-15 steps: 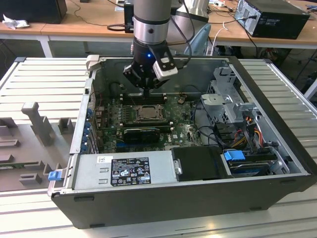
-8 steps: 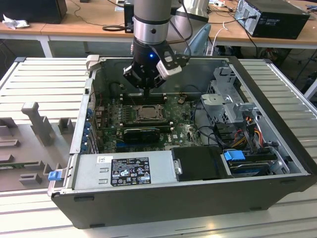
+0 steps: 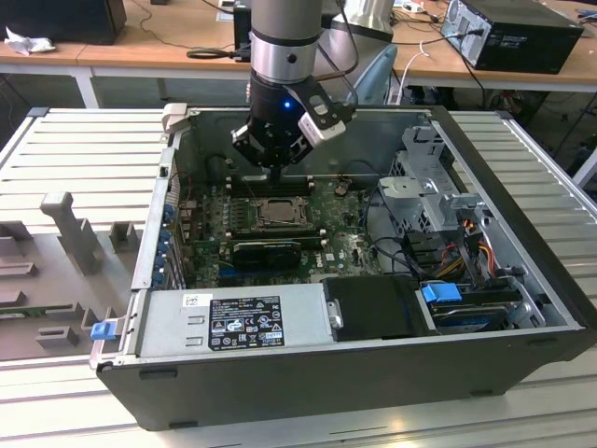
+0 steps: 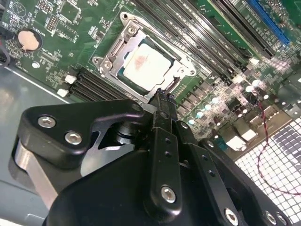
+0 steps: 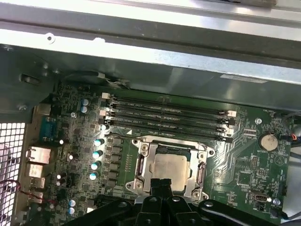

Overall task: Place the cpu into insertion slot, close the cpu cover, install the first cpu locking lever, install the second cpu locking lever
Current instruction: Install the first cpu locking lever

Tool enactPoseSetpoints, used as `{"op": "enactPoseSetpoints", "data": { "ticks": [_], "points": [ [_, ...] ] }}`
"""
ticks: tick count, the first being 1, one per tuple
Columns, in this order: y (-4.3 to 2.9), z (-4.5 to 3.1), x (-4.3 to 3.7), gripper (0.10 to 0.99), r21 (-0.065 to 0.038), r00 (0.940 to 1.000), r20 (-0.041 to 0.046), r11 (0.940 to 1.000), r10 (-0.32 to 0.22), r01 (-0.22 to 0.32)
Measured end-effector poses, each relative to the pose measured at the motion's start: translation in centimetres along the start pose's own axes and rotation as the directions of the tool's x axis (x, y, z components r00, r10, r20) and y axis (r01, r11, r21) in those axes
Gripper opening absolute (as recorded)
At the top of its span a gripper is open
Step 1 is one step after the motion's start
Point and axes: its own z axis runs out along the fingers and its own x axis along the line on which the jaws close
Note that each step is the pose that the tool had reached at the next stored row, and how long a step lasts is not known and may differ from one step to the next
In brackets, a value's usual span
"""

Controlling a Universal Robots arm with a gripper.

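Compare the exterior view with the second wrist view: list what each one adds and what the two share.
The exterior view adds the whole open computer case, its power supply, the drive cage and the arm above. The second wrist view adds a close look at the coin battery and a red-and-black wire. Both share the cpu, framed by the cpu cover, with the gripper poised at its edge.

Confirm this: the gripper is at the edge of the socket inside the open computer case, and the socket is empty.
Not empty: the second wrist view shows the chip lying in the socket. The gripper is indeed at its edge, inside the open computer case.
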Motion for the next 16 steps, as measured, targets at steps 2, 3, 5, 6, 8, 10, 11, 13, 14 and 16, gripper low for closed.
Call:
{"op": "enactPoseSetpoints", "data": {
  "ticks": [2,3,5,6,8,10,11,13,14,16],
  "points": [
    [0.05,0.01,0.38,0.106,0.0,1.0,0.0007,1.0,0.0,0.0],
    [0.09,0.01,0.65,0.106,0.0,1.0,0.0013,1.0,0.0,0.0],
    [0.24,0.06,1.81,0.106,0.0,1.0,0.0036,1.0,0.0,0.0],
    [0.31,0.07,2.28,0.106,0.0,1.0,0.0043,1.0,0.0,0.0],
    [0.47,0.13,3.45,0.106,0.001,1.0,0.0065,1.0,0.0,0.0],
    [0.67,0.2,4.84,0.106,-0.005,1.0,0.0094,1.0,0.0,0.0],
    [0.73,0.22,5.05,0.106,-0.008,0.9999,0.01,1.0,0.001,-0.001],
    [0.84,0.28,5.52,0.106,-0.019,0.9999,0.0118,0.9998,0.004,-0.004],
    [0.89,0.31,5.7,0.106,-0.024,0.9999,0.0125,0.9997,0.005,-0.004],
    [1.05,0.42,6.02,0.106,-0.033,0.9999,0.0138,0.9995,0.005,-0.004]
  ]
}}
